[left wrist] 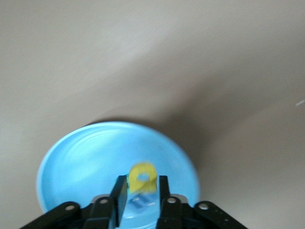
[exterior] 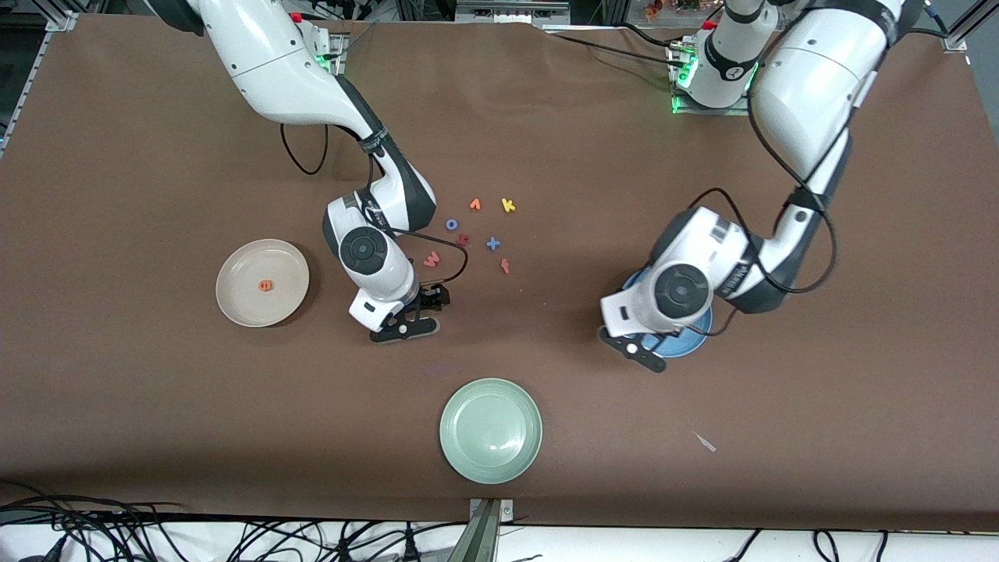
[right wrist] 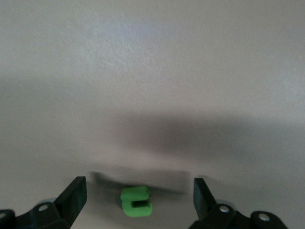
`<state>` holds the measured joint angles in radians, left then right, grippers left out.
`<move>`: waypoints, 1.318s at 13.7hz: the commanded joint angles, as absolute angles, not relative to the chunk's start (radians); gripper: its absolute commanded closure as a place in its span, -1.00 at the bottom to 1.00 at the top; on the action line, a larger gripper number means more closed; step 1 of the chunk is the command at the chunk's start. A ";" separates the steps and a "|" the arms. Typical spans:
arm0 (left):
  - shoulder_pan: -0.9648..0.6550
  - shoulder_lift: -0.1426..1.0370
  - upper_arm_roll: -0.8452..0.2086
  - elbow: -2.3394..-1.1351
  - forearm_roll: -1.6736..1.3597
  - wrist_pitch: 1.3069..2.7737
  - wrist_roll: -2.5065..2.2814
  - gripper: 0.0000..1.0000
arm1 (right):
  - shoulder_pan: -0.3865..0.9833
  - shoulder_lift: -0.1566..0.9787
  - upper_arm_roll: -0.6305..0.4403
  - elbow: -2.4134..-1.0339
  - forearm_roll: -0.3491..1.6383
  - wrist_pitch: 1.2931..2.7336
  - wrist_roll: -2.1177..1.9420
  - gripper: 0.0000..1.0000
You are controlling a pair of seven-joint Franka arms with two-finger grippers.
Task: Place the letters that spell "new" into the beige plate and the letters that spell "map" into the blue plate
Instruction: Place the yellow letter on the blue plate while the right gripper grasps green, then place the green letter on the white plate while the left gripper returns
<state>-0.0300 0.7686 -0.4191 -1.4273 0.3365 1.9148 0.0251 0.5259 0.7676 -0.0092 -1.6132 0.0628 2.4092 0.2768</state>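
Observation:
My left gripper hangs low over the blue plate. Its jaws are slightly parted, with the yellow "a" blurred between the fingertips and a thin gap on each side. A small bluish shape lies in the plate below it. My right gripper stands open just above the table, with the green "n" lying between its fingers, untouched. The orange "e" rests in the beige plate. The pinkish-red "w" lies on the table beside the right wrist.
Loose letters lie mid-table: orange "v", yellow "k", blue "o", a dark red letter, a blue cross, an orange-red letter. A pale green plate sits nearest the front camera. A white scrap lies near it.

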 commanded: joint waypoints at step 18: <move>0.050 0.094 -0.254 -1.471 0.072 1.560 0.012 -1.00 | 0.543 0.727 -0.002 -1.669 0.068 2.407 0.267 0.29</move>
<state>0.1264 0.1715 -0.3705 -1.3931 0.1044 1.5465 0.0182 0.5314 0.7537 -0.0041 -1.6331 0.0625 2.4085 0.2735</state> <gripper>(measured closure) 0.000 0.608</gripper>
